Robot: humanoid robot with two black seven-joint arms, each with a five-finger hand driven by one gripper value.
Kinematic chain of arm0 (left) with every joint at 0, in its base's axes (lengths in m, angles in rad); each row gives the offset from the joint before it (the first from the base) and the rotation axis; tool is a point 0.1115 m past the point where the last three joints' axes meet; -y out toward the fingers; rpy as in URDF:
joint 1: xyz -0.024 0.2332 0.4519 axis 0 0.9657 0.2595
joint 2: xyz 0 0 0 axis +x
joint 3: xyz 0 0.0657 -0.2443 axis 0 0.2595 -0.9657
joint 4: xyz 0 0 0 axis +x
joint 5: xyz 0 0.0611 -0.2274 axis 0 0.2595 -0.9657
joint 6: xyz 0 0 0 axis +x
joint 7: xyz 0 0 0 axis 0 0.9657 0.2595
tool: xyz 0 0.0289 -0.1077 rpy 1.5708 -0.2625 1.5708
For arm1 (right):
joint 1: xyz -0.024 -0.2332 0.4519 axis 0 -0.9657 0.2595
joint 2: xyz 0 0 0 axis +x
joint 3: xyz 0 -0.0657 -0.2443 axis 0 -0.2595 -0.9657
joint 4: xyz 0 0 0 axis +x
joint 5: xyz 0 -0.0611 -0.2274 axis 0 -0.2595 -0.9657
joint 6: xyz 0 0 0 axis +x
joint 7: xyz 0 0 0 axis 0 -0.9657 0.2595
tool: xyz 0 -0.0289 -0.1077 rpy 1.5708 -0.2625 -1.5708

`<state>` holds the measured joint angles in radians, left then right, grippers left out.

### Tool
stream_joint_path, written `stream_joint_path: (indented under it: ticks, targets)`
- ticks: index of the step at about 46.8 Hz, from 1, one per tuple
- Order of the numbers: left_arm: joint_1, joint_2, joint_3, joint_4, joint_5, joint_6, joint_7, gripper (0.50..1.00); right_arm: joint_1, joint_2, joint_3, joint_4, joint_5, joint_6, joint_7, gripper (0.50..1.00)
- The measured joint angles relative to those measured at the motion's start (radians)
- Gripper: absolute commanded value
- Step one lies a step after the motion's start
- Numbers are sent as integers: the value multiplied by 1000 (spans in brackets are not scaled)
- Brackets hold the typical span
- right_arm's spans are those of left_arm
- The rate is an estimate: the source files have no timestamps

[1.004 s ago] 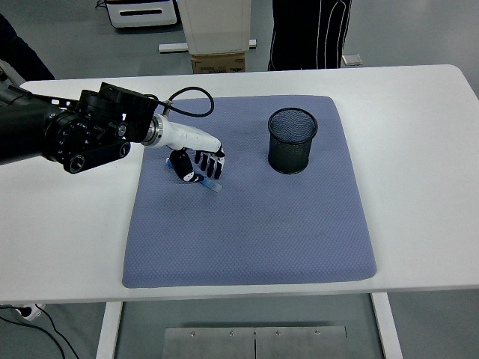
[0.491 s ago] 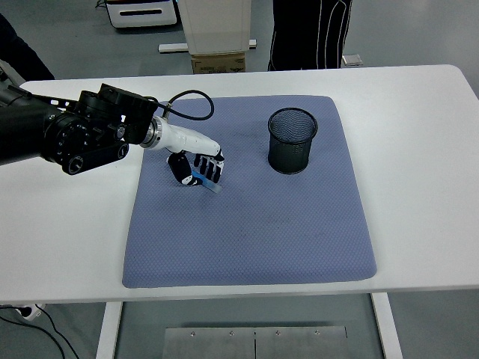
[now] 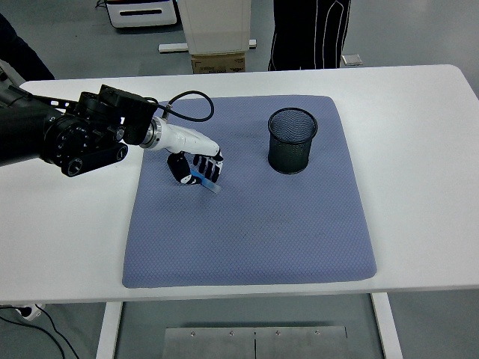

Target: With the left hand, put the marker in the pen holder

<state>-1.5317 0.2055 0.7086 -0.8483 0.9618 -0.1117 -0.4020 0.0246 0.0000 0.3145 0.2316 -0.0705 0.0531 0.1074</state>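
A blue marker [image 3: 209, 183] lies on the blue-grey mat [image 3: 254, 224] at its upper left, one end sticking out toward the lower right from under my hand. My left hand [image 3: 196, 167] is down on the mat with its fingers curled around the marker. The black mesh pen holder [image 3: 293, 140] stands upright on the mat's upper right, well to the right of the hand. It looks empty. My right arm is out of view.
The mat covers the middle of the white table [image 3: 419, 187]. A black cable [image 3: 191, 101] loops above my left wrist. A person's legs [image 3: 310, 34] and a cardboard box [image 3: 218, 61] stand beyond the far edge.
My left hand has shifted slightly left and its fingers are still curled around the marker. The marker stays on the mat. The pen holder has not moved.
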Motion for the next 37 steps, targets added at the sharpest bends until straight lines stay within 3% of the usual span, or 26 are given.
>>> stream_joint_path:
  ticks: [20, 26, 32, 37]
  targets:
    - [9, -1, 0, 0, 12, 0, -2, 599, 0, 0, 0, 0, 0, -1, 0, 1000]
    - [10, -1, 0, 0, 28, 5, -2, 581, 0, 0, 0, 0, 0, -1, 0, 1000]
    - [10, 0, 0, 0, 31, 10, 0, 500, 0, 0, 0, 0, 0, -1, 0, 1000]
    - [10, 0, 0, 1, 38, 10, 0, 500, 0, 0, 0, 0, 0, -1, 0, 1000]
